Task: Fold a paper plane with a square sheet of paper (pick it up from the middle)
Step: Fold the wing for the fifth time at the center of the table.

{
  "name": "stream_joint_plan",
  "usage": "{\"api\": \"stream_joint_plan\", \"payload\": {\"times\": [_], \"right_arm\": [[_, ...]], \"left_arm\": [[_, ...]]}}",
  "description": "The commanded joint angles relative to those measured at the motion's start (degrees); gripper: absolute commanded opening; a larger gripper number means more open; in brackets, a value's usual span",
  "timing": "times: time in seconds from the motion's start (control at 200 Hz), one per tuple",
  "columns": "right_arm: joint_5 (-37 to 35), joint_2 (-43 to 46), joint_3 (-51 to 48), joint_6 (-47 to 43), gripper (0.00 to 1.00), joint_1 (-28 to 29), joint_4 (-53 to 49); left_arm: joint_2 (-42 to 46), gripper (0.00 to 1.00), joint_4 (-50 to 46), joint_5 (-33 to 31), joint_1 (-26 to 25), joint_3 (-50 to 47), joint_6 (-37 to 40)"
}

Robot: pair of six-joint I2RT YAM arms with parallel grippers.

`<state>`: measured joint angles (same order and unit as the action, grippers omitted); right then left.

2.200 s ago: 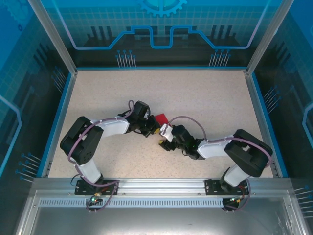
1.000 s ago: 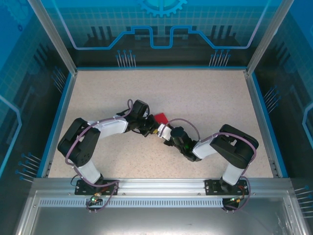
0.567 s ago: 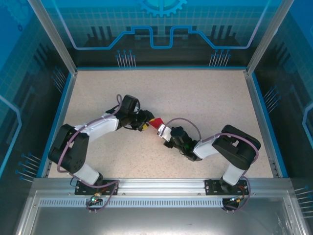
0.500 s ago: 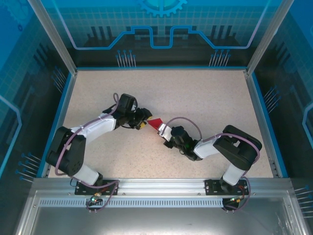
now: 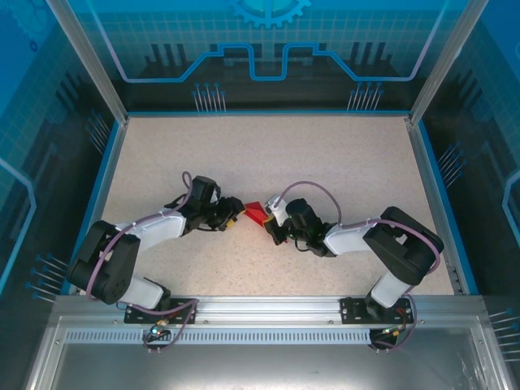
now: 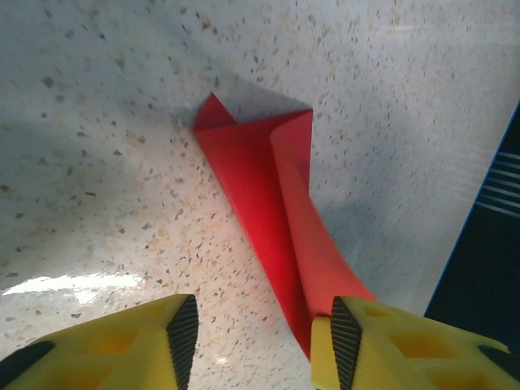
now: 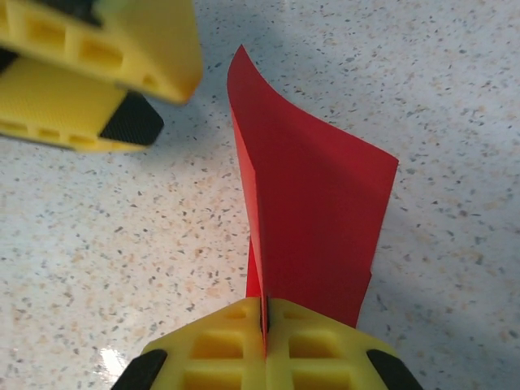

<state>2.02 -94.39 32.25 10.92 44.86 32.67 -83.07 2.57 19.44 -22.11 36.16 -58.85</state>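
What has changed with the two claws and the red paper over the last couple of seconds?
The left claw opened, apparently letting go of the red paper, and drew back to its own side. The right claw closed on the paper's folded edge and holds it, staying about where it was. The speckled table is unchanged, and the paper stays folded.

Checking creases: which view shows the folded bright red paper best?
Left wrist: the folded bright red paper spreads out, creases plain. Right wrist sees it foreshortened, pinched in the right gripper; top external, a small red patch.
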Motion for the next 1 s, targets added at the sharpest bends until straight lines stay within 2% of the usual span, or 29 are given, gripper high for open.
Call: {"api": "stream_joint_plan", "payload": {"times": [0.0, 0.12, 0.33, 0.685, 0.995], "right_arm": [[3.97, -1.79, 1.63, 5.25, 0.05, -0.86, -1.46], [4.94, -2.89, 2.37, 6.73, 0.10, -1.09, -2.20], [7.31, -4.65, 3.84, 8.47, 0.13, -1.75, -3.10], [12.07, -7.10, 4.70, 13.72, 0.03, -4.16, -2.85], [17.34, -9.15, 5.20, 19.03, 0.00, -6.67, -1.50]], "left_arm": [[0.63, 0.46, 7.01, 2.41, -1.39, -1.21, 1.67], [-1.34, 0.39, 9.07, 3.05, -2.03, -2.12, 1.04], [-2.72, 0.35, 10.09, 3.32, -2.29, -2.30, 1.17], [-5.07, 0.32, 11.50, 4.63, -2.52, -1.54, 2.24], [-7.09, 0.32, 12.78, 5.38, -3.09, -0.48, 3.06]]}}
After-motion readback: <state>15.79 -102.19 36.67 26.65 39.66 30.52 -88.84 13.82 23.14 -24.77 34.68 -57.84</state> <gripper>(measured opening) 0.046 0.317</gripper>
